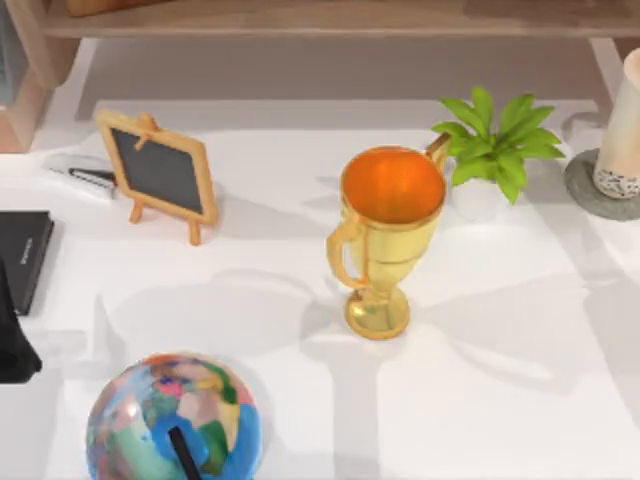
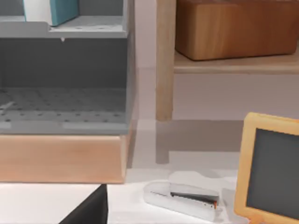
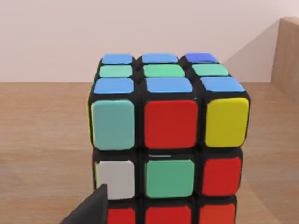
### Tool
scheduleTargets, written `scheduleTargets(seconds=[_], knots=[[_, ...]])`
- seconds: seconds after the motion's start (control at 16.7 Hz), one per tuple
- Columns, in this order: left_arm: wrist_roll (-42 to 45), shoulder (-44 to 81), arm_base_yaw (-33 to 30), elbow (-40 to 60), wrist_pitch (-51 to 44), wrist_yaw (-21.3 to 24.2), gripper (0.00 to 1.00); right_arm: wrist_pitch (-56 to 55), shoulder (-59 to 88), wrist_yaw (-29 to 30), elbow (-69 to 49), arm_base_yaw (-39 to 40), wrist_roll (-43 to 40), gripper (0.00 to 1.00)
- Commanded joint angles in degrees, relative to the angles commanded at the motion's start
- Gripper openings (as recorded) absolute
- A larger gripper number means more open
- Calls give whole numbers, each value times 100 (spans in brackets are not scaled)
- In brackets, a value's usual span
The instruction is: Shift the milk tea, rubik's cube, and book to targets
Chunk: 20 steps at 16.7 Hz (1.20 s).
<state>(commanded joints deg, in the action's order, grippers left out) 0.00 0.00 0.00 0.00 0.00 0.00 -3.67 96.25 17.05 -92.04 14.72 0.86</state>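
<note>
Gold trophy (image 1: pixel 383 240) mid-table (image 1: pixel 500 380), leafy plant (image 1: pixel 500 145), small chalkboard easel (image 1: pixel 158 172), globe (image 1: pixel 172 420), stapler (image 2: pixel 184 199), our milk tea (image 1: pixel 622 130) on grey stone disc (image 1: pixel 590 190) far right, black slab (image 1: pixel 22 255) far left, teal book (image 2: pixel 52 10) on grey rack (image 2: pixel 65 70), glossy black-framed rubik's cube (image 3: pixel 168 140) on wooden shelf (image 3: pixel 42 130) close before our right wrist, how far our fingers are open we cannot tell.

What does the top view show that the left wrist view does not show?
The top view alone has the trophy, the plant, the globe and the milk tea on the grey disc. The left wrist view alone has the book on a grey shelf and a wooden box. Both have the chalkboard and the stapler.
</note>
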Motion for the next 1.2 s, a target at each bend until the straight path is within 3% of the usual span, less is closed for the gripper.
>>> scheduleTargets(seconds=[0.36,0.9,1.2], knots=[[0,0,0,0,0,0,100,130,-2541,-367,2462,-455,-35,100],[0,0,0,0,0,0,100,312,-7561,-1237,7217,-1175,-78,100],[0,0,0,0,0,0,100,357,-9304,-1621,8897,-1416,-82,100]])
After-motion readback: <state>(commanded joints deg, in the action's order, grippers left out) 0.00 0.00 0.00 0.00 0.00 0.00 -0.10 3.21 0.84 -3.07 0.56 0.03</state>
